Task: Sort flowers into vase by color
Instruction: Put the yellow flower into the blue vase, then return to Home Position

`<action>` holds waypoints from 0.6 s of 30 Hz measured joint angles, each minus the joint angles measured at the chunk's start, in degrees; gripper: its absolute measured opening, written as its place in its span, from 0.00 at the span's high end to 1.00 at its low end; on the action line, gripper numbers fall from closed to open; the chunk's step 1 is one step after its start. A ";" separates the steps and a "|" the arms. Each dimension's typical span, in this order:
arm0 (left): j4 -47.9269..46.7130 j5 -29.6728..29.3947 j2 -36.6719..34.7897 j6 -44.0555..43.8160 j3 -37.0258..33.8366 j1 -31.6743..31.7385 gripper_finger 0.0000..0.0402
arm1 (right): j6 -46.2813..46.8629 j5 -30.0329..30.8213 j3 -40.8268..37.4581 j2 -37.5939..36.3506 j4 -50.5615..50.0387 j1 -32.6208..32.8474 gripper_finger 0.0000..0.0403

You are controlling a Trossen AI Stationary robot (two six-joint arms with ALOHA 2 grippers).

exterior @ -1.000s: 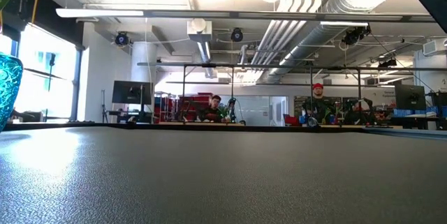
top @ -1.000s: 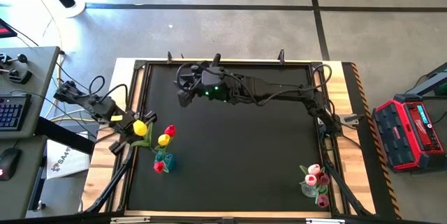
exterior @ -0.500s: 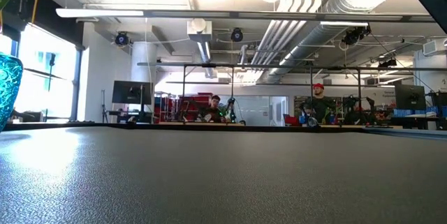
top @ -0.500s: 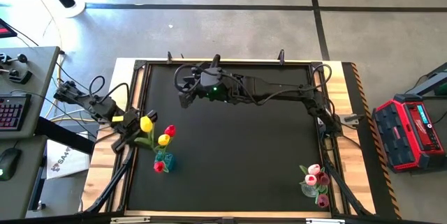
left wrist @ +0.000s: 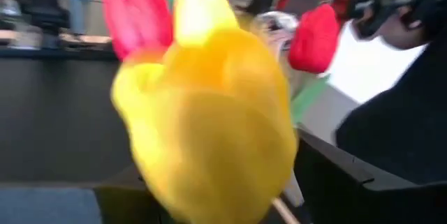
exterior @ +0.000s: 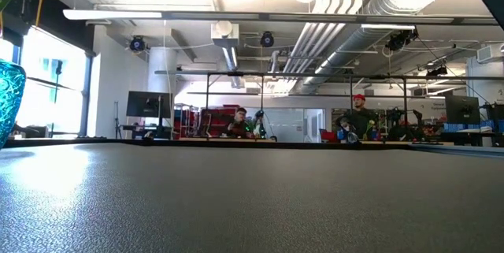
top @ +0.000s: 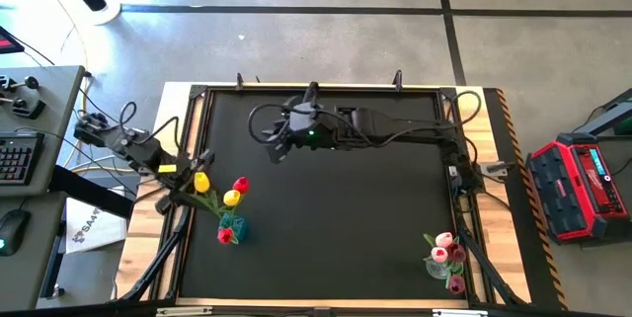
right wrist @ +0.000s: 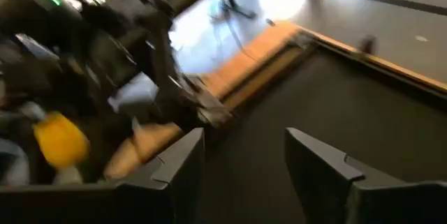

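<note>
Black table (top: 326, 218) bears blue vase (top: 230, 228), seemingly clear vase (top: 437, 267).

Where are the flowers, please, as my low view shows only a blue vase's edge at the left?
Observer: The blue vase holds red and yellow tulips.
Operator: Thank you. Are there any other flowers?
Observer: Pink tulips stand in a clear vase on the right arm's side.
Operator: Is either gripper carrying one?
Observer: The right gripper is open and empty; the left gripper is beside a yellow tulip head, grip unclear.
</note>
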 joint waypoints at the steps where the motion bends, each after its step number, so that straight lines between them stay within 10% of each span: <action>1: -1.75 -1.43 0.04 0.89 1.12 0.00 0.46 | 0.01 0.71 0.00 -0.66 -2.57 0.30 0.55; 13: -10.06 -27.50 0.00 4.44 14.04 0.04 0.52 | -0.10 12.29 -0.11 -7.77 -21.59 6.05 0.77; 18: -11.18 -27.60 0.02 5.82 15.38 0.04 0.59 | 2.14 18.35 -0.11 -8.67 -24.92 9.05 0.92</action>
